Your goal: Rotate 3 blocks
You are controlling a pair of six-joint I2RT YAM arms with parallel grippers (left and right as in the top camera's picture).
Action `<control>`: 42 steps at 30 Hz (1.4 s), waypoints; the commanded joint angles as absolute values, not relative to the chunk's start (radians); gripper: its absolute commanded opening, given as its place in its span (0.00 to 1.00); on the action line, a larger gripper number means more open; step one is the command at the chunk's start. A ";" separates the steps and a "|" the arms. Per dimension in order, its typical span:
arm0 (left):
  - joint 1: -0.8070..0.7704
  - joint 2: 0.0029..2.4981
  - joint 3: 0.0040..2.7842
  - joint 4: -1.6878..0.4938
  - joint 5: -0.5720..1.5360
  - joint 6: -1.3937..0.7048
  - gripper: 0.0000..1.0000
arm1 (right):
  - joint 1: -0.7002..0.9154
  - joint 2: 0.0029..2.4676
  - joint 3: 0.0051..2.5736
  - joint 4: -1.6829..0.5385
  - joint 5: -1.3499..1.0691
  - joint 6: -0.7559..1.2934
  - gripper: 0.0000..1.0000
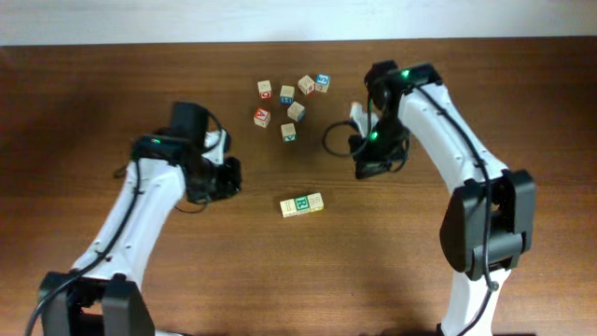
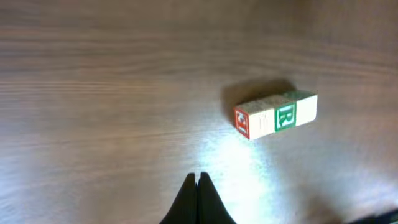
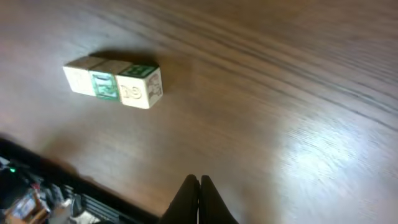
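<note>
While both arms hang over the brown wooden table (image 1: 93,112), neither one holds anything: the left gripper (image 1: 233,175) (image 2: 198,182) has its jaws pressed together into a single dark point, and the right gripper (image 1: 362,168) (image 3: 199,183) shows the same tight seam between its tips, with bare wood beneath each. Between the two sets of jaws, and apart from both, lies the row of three blocks (image 1: 301,204) (image 2: 275,115) (image 3: 114,81), the cubes lined up side against side and touching. Seen from the left wrist, the row sits ahead of the closed tips and off to their right, slightly slanted, with a strip of glare on the wood between tips and cubes. Seen from the right wrist, it sits ahead of the tips and well off to their left. The middle cube is the green-letter block (image 2: 286,116) (image 3: 103,84), its green-bordered face turned toward both wrist cameras. The end cube nearest the left jaws (image 2: 252,121) shows a red-marked end face, while the end cube nearest the right jaws (image 3: 142,88) carries a green-edged side and pale top and end faces with faint markings, possibly yellowish, though the blur makes the colour hard to judge. Beyond the jaws of both arms, on the far side of the table in the overhead view, a loose cluster of cubes (image 1: 296,112) with red, blue and green marks sits well apart from the row, closer to the right gripper than to the left.
</note>
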State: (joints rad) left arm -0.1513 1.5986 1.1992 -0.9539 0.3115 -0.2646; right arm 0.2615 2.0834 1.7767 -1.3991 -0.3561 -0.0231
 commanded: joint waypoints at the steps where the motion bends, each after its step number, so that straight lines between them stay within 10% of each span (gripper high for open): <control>1: -0.220 1.608 1.110 -0.876 0.360 -0.304 0.00 | 0.260 2.084 1.631 -1.304 -0.446 -0.080 0.05; 12: -0.256 1.829 1.068 -0.693 0.461 -0.374 0.00 | 0.260 2.084 1.391 -0.924 -0.577 0.017 0.04; 42: -0.323 1.851 1.067 -0.628 0.448 -0.386 0.00 | 0.335 2.084 1.384 -0.864 -0.519 0.193 0.04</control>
State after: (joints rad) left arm -0.3199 1.8404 1.0725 -0.6376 0.4587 -0.3717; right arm 0.3309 2.0872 1.3926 -0.8616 -0.5350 0.1688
